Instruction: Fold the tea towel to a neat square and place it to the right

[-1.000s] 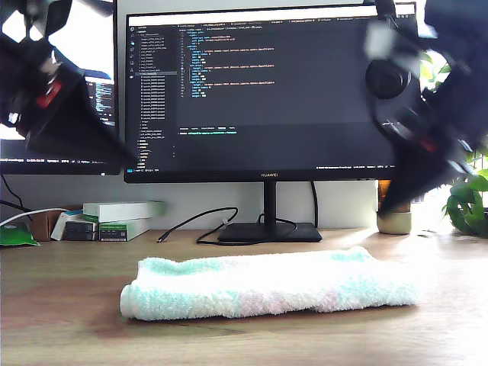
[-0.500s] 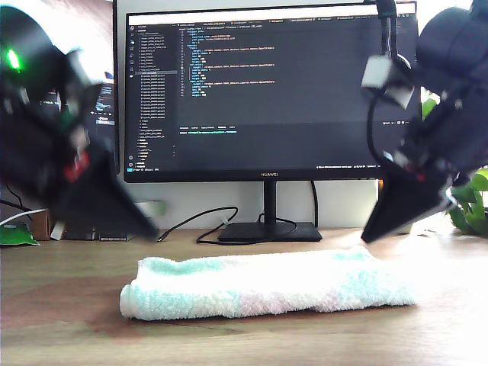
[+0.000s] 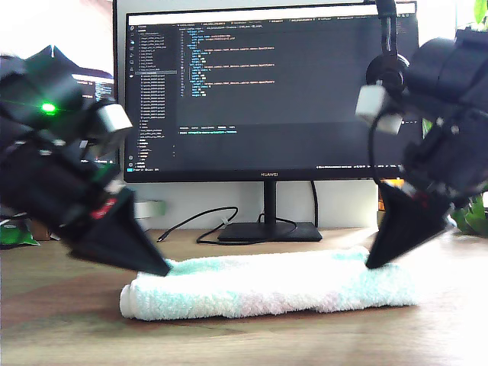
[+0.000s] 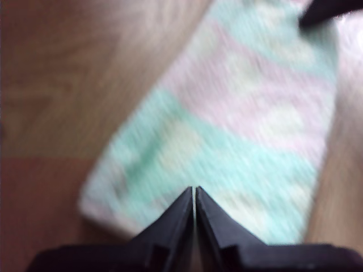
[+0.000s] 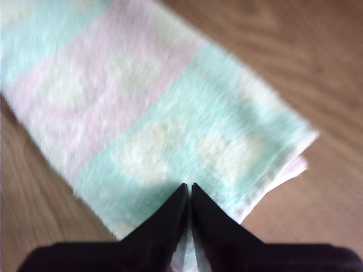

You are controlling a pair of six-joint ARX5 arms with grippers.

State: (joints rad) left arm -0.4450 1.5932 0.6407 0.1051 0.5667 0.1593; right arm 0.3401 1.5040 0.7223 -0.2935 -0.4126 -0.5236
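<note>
The tea towel [image 3: 267, 286] lies on the wooden table [image 3: 244, 339] as a long folded strip, mint green with pink bands. My first gripper [image 3: 164, 271] is shut, its tips at the top of the towel's end on the exterior view's left. In the first wrist view the shut first gripper [image 4: 194, 190] sits over the towel [image 4: 238, 130], and the other arm's dark tip [image 4: 323, 11] shows at the far end. My second gripper [image 3: 372, 264] is shut at the towel's other end. Its own view shows the shut second gripper [image 5: 189, 186] over the layered corner of the towel [image 5: 142, 113].
A large monitor [image 3: 267, 91] on a stand [image 3: 267, 231] rises behind the towel, with a black cable [image 3: 198, 225] beside the base. A pale box [image 3: 150, 207] shows behind the first arm. A green plant [image 3: 474, 217] stands at the exterior view's right edge.
Both arms have dropped from high beside the monitor and swung inward. Their shut tips now sit at the two ends of the towel, which has not moved.
</note>
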